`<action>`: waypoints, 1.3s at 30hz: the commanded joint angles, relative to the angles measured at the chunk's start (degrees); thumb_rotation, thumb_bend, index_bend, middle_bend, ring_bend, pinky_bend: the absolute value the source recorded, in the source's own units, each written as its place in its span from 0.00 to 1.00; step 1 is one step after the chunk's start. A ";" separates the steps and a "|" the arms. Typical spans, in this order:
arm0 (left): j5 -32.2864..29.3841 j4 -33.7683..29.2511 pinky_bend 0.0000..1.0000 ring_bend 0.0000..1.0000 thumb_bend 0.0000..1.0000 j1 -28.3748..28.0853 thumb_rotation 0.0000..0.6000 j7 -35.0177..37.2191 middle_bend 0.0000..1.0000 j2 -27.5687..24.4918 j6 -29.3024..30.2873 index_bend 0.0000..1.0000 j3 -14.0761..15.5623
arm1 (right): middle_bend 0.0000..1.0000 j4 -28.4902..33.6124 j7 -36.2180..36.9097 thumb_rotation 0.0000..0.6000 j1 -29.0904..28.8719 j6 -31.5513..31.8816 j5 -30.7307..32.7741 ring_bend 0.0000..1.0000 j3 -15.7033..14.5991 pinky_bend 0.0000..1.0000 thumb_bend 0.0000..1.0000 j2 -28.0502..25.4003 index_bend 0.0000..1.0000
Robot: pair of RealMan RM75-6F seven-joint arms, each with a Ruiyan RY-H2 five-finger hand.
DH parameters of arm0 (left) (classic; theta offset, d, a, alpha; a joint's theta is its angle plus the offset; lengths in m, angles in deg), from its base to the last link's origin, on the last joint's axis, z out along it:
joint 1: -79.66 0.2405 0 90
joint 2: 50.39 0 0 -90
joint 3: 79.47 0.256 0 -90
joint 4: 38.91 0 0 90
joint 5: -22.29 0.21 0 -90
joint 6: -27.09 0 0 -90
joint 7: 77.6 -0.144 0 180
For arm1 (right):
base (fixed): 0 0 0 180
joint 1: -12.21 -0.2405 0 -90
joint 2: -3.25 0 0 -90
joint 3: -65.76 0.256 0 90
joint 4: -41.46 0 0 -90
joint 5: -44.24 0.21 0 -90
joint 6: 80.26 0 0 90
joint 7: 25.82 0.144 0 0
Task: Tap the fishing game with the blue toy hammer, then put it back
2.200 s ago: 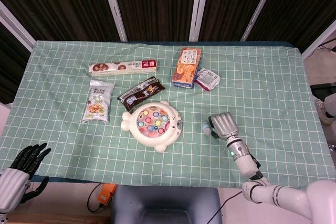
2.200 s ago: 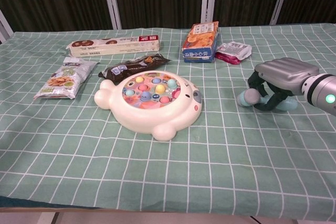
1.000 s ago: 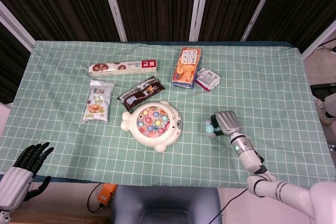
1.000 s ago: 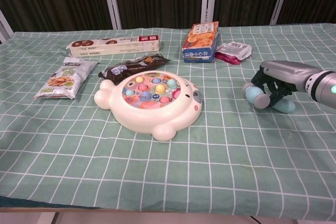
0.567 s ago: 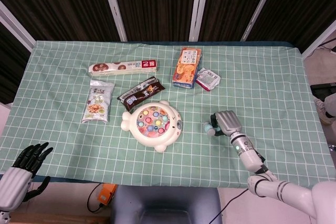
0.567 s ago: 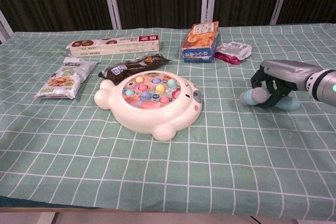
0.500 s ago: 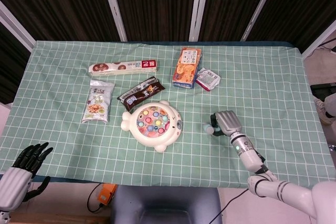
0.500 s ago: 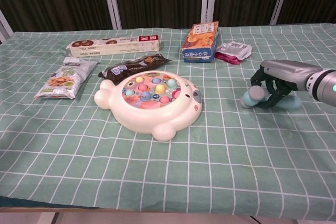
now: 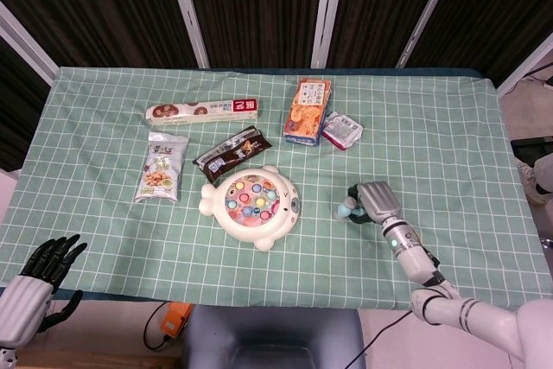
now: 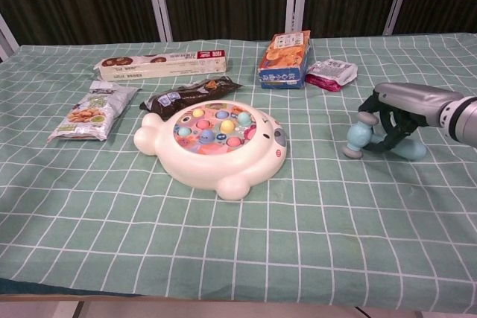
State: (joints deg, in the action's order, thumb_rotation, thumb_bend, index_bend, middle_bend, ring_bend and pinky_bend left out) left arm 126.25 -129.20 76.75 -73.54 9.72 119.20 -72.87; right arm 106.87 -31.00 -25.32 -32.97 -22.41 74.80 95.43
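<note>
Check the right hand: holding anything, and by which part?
Right hand grips the blue toy hammer by its handle, just behind the head; the handle's end sticks out the other side.

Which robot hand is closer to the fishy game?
The right hand. It holds the blue toy hammer just right of the fishing game. The left hand hangs off the table's near-left edge, much farther away.

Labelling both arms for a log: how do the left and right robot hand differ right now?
The right robot hand is over the tablecloth, gripping the blue toy hammer; the left robot hand hangs off the table's near edge, holding nothing. The right shows a silver back; the left looks black, fingers spread. Neither touches the fishing game.
</note>
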 commanded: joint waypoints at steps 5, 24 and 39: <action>0.00 -0.01 0.09 0.02 0.39 -0.02 1.00 0.06 0.01 -0.04 -0.06 0.00 0.03 | 0.62 -0.08 -0.94 1.00 -0.10 0.28 -0.38 0.68 -0.30 0.79 0.42 0.30 0.73; 0.30 0.09 0.09 0.02 0.39 0.06 1.00 0.40 0.01 -0.17 0.26 0.00 0.14 | 0.57 0.49 -2.79 1.00 -0.02 0.87 -0.75 0.67 -0.70 0.78 0.39 0.09 0.67; 0.49 0.23 0.09 0.03 0.39 0.24 1.00 0.71 0.02 -0.23 0.72 0.00 0.19 | 0.56 0.76 -3.85 1.00 0.24 1.15 -0.85 0.66 -1.07 0.77 0.39 -0.08 0.65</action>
State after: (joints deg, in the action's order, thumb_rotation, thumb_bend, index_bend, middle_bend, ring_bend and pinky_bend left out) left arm 126.74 -128.97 76.99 -72.82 9.49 119.92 -72.68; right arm 107.63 -34.84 -25.09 -31.82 -23.26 73.74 95.35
